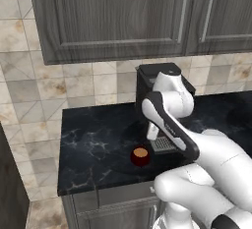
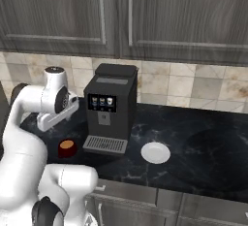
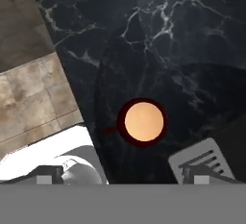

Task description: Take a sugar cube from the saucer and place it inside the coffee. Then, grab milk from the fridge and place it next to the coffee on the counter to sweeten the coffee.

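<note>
No legible text or labels.

Even soft light, glossy counter [image 1: 98, 139] sheen, low-resolution blur.

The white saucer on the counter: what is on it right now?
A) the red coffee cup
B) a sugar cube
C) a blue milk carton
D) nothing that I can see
D: in the right base view the saucer lies bare on the black counter, right of the coffee machine, while the coffee cup stands apart on the machine's other side.
</note>
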Controlling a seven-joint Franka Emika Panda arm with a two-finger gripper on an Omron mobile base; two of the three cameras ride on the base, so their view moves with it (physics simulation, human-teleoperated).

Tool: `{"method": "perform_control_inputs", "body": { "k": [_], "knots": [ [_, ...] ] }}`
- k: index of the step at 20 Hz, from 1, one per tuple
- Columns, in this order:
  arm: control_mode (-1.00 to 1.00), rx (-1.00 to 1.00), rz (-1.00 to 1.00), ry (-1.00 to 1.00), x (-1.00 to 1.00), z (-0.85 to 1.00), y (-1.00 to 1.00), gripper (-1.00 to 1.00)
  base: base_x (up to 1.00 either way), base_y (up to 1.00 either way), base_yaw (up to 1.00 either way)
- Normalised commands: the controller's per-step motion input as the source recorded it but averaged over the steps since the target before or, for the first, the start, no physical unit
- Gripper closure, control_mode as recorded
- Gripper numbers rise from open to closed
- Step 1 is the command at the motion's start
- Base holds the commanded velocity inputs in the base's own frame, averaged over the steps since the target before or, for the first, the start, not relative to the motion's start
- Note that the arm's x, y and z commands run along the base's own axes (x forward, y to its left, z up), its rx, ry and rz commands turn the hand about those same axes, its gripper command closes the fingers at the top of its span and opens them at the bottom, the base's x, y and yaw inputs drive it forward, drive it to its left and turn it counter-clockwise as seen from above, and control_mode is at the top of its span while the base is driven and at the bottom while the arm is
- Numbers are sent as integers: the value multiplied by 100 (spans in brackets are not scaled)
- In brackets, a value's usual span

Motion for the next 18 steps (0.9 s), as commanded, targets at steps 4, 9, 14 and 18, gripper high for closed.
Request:
{"method": "perform_control_inputs", "body": {
  "k": [4,9,14,18],
  "knots": [
    [-100,2,-35,-20,-50,46,-2,-100,0,0,0],
    [-100,0,-27,-23,-85,18,-13,-100,0,0,0],
    [-100,0,-3,0,-12,0,-1,-100,0,0,0],
    [100,0,-1,0,-8,0,-3,-100,-19,-13,-13]
  ]
}}
